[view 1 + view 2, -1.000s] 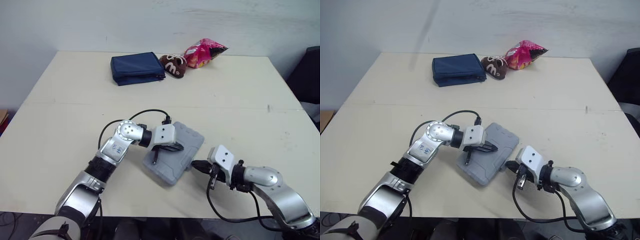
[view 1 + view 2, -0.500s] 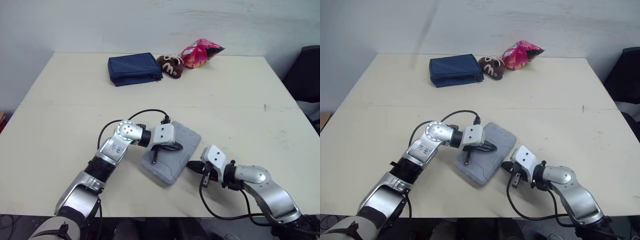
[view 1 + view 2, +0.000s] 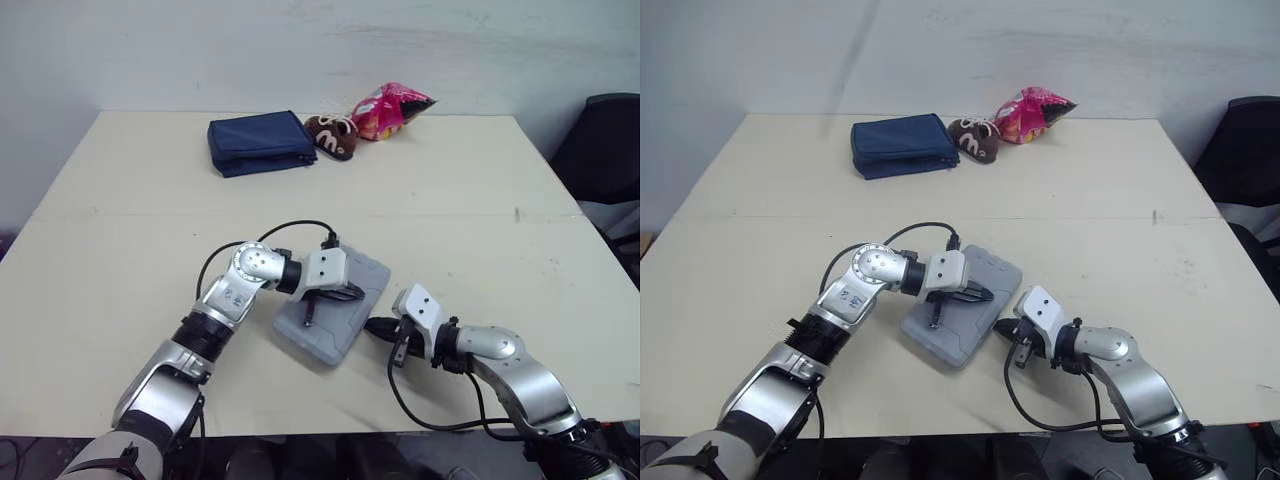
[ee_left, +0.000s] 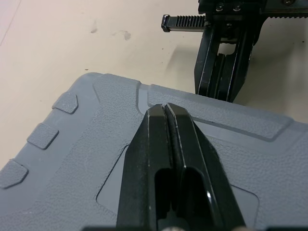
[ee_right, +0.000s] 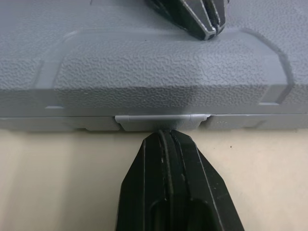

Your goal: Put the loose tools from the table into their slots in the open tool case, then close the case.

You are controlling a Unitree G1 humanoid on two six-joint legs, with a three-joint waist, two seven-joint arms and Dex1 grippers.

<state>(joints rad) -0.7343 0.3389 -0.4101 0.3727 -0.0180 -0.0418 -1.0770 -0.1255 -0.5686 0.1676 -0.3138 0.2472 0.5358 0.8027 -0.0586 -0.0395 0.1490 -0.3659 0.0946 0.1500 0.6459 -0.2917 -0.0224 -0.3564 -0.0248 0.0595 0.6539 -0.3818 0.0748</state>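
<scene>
The grey tool case [image 3: 332, 310] lies closed on the table, lid down. My left gripper [image 3: 358, 293] rests shut on top of the lid; in the left wrist view its fingers [image 4: 168, 120] press together on the textured grey lid [image 4: 86, 159]. My right gripper [image 3: 372, 325] is shut at the case's right edge. In the right wrist view its tip [image 5: 171, 137] meets the small grey latch tab [image 5: 163, 119] on the case's side seam. The left gripper's tip [image 5: 199, 19] shows on the lid beyond.
A folded dark blue pouch [image 3: 258, 143], a brown plush shoe [image 3: 331, 135] and a pink snack bag [image 3: 390, 107] lie along the table's far edge. Black cables loop from both wrists near the case.
My right gripper has slid left along the table up to the case's edge. The left gripper stays on the lid. The camera has shifted, moving the whole scene left.
</scene>
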